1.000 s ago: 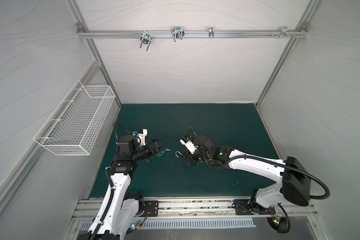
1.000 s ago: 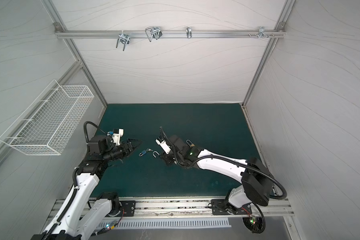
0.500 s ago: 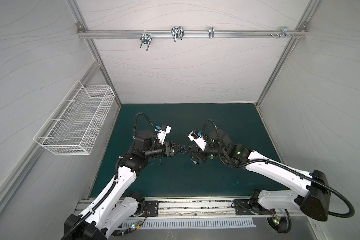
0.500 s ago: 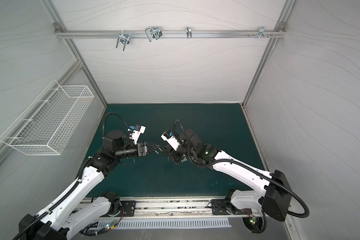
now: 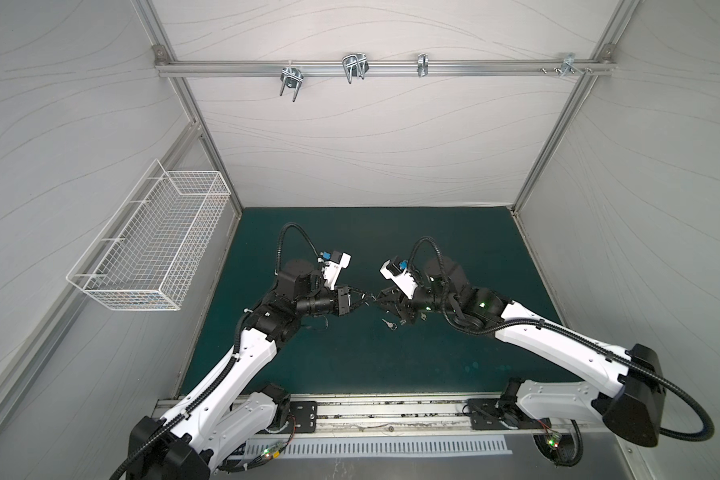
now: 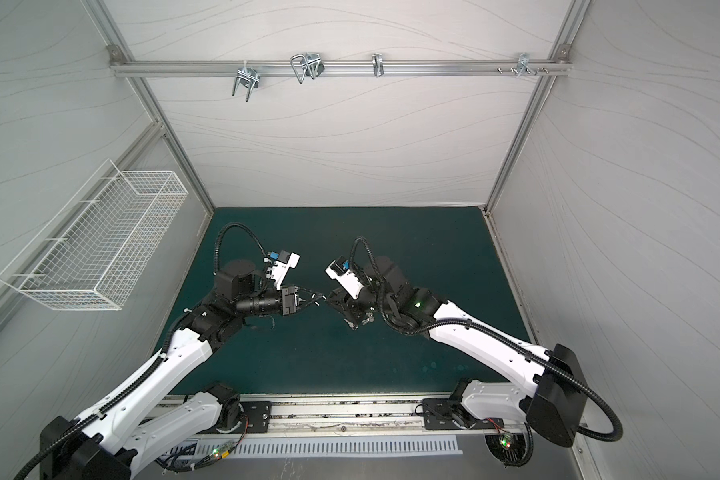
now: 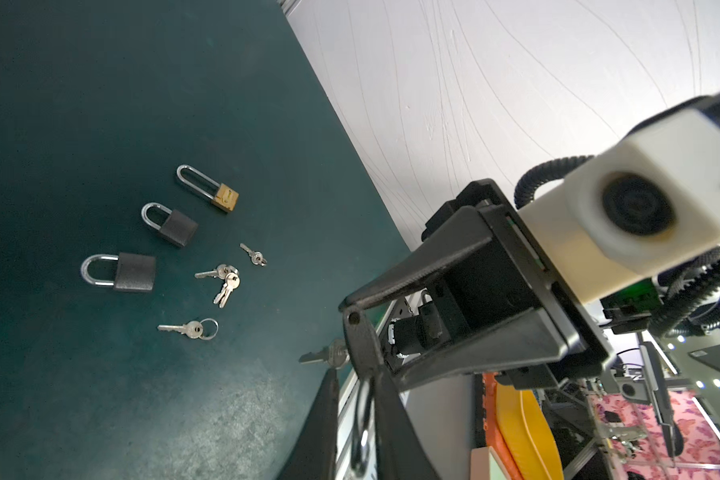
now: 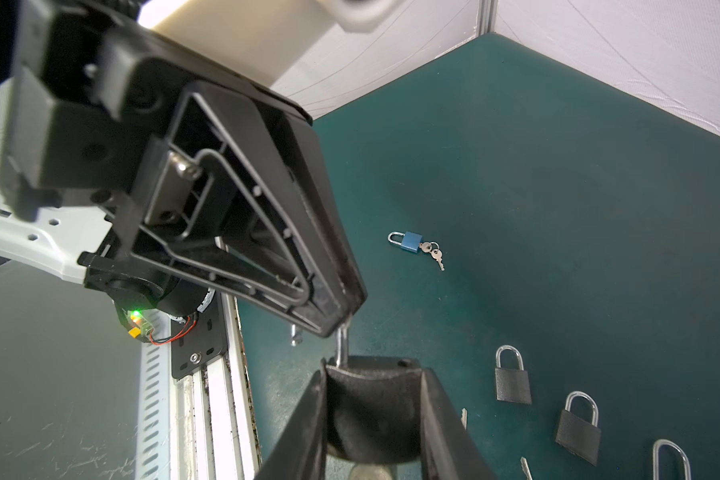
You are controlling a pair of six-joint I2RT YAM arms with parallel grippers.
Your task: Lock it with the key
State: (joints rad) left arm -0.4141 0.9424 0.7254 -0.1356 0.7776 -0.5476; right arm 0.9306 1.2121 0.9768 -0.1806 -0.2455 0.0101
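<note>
Above the green surface (image 5: 433, 365) the two claws meet tip to tip. The right claw (image 8: 375, 374) grips the body of a black padlock (image 8: 371, 411). The left claw (image 7: 356, 386) is pinched narrow on its shackle (image 7: 360, 428), and a key (image 7: 325, 356) juts out beside the lock. On the surface below lie a brass padlock (image 7: 225, 197), two more black padlocks (image 7: 136, 272), loose keys (image 7: 225, 278) and, apart from them, a blue padlock (image 8: 410, 242). A wire basket (image 5: 154, 253) hangs on the left wall.
</note>
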